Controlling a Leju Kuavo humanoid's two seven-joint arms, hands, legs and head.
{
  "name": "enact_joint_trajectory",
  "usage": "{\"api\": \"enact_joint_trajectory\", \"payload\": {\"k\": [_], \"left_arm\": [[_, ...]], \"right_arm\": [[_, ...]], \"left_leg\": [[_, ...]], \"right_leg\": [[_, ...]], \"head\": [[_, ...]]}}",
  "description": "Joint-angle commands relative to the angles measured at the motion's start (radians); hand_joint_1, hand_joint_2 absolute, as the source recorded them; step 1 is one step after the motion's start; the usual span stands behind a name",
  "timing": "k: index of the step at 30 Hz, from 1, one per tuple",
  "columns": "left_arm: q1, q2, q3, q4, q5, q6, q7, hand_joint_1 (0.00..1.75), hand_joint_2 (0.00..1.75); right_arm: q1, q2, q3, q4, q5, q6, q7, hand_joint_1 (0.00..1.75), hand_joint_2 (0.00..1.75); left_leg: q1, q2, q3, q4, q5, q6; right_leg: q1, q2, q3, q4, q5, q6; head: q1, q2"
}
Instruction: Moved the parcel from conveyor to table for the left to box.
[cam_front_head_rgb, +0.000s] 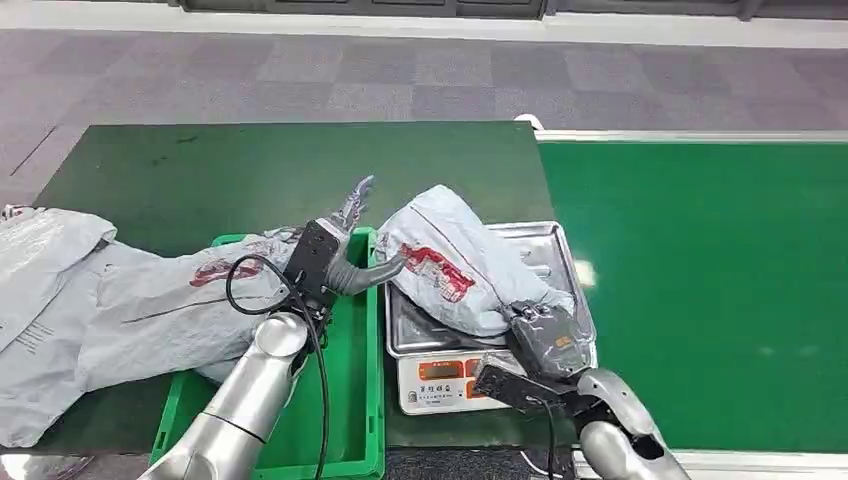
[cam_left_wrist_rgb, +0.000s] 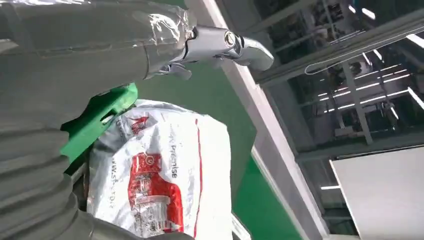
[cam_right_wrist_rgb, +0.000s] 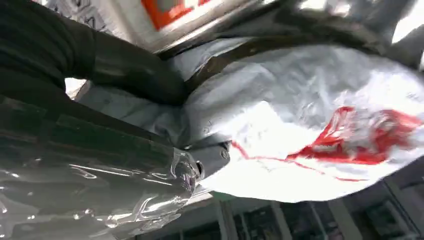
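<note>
A grey-white parcel with red print lies on the steel tray of a scale. My left hand hovers over the green crate's right edge with its fingers spread; its thumb reaches the parcel's left side. The left wrist view shows that hand beside the parcel, nothing in its grasp. My right hand is at the parcel's near right corner. In the right wrist view its dark thumb and a fingertip press against the parcel.
The scale with an orange display stands at the table's front, next to a green crate. Several grey mail bags lie over the crate's back left part and spill left. The green conveyor belt runs on the right; the green table lies behind.
</note>
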Motion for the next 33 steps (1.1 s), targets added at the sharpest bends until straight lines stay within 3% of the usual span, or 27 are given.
{"api": "enact_joint_trajectory", "payload": {"k": [1, 2, 3, 6, 7, 8, 15, 21, 27, 30, 33], "left_arm": [[-0.046, 0.02, -0.073, 0.049, -0.081, 0.038, 0.01, 0.0, 1.75], [-0.05, 0.02, -0.082, 0.051, -0.119, 0.045, 0.018, 0.0, 1.75], [-0.062, 0.018, -0.093, 0.064, -0.149, 0.035, 0.026, 0.0, 0.0], [-0.074, 0.01, -0.096, 0.078, -0.157, 0.023, 0.022, 0.0, 0.0], [-0.102, 0.005, -0.11, 0.116, -0.182, 0.009, 0.024, 0.0, 0.0], [-0.12, -0.001, -0.116, 0.139, -0.194, 0.008, 0.026, 0.0, 1.75], [-0.244, -0.04, -0.192, 0.3, -0.29, 0.034, 0.065, 0.0, 1.75], [-0.249, -0.045, -0.193, 0.311, -0.292, 0.04, 0.064, 0.0, 1.75], [-0.327, -0.115, -0.215, 0.423, -0.302, 0.048, 0.083, 0.0, 1.75], [-0.315, -0.098, -0.26, 0.432, -0.345, 0.085, 0.082, 0.0, 1.75], [-0.311, -0.072, -0.346, 0.453, -0.432, 0.061, 0.107, 0.0, 1.75]], "right_arm": [[0.076, 0.058, -0.015, -0.039, -0.02, -0.042, -0.027, 0.0, 1.75], [0.087, 0.074, -0.062, -0.082, -0.071, -0.057, -0.054, 0.0, 1.75], [0.093, 0.087, -0.107, -0.122, -0.137, -0.061, -0.077, 0.0, 1.75], [0.09, 0.082, -0.141, -0.153, -0.191, -0.039, -0.086, 0.0, 1.75], [0.09, 0.087, -0.182, -0.164, -0.289, -0.021, -0.118, 0.0, 1.75], [0.083, 0.086, -0.207, -0.161, -0.339, -0.014, -0.132, 0.0, 1.75], [-0.036, 0.046, -0.334, -0.025, -0.566, 0.032, -0.202, 0.0, 1.75], [-0.05, 0.047, -0.33, -0.013, -0.568, 0.034, -0.202, 0.0, 1.75], [-0.163, 0.025, -0.399, 0.103, -0.746, 0.066, -0.204, 0.0, 1.75], [-0.129, 0.022, -0.435, 0.105, -0.814, 0.134, -0.224, 0.0, 1.75], [-0.189, 0.04, -0.446, 0.174, -0.832, 0.145, -0.229, 0.0, 1.75]], "left_leg": [[0.002, -0.001, 0.001, 0.0, 0.0, -0.002], [0.002, -0.002, 0.002, -0.001, 0.0, -0.002], [0.001, -0.002, 0.001, 0.0, 0.0, -0.002], [0.0, -0.002, -0.001, 0.001, 0.001, -0.002], [0.001, -0.002, -0.001, 0.0, 0.001, -0.002], [0.0, -0.001, -0.002, 0.0, 0.002, -0.001], [0.0, -0.004, -0.002, 0.001, 0.002, -0.001], [0.0, -0.001, -0.001, -0.001, 0.002, -0.002], [0.0, 0.0, -0.003, 0.002, 0.002, -0.001], [0.0, -0.004, -0.002, 0.001, 0.002, 0.0], [-0.001, -0.001, 0.0, -0.001, 0.002, 0.0]], "right_leg": [[0.002, -0.001, 0.002, -0.001, 0.0, -0.001], [0.002, -0.002, 0.003, -0.002, 0.0, -0.001], [0.001, -0.002, 0.001, -0.001, 0.0, -0.001], [0.0, -0.003, -0.001, 0.001, 0.0, -0.001], [0.001, -0.003, 0.0, 0.0, 0.0, -0.002], [0.0, -0.002, -0.001, 0.0, 0.001, -0.002], [0.0, -0.004, 0.0, -0.001, 0.002, -0.001], [0.0, -0.002, 0.0, -0.002, 0.004, -0.001], [0.0, -0.001, -0.002, 0.0, 0.003, -0.001], [0.0, -0.004, 0.0, -0.002, 0.003, 0.0], [-0.001, -0.001, 0.002, -0.002, 0.003, -0.001]], "head": [[0.0, 0.0], [0.0, 0.0], [0.0, 0.0], [0.0, 0.0], [0.0, 0.0], [0.0, 0.0], [0.0, 0.0], [0.0, 0.0], [0.0, 0.0], [0.0, 0.0], [0.0, 0.0]]}}
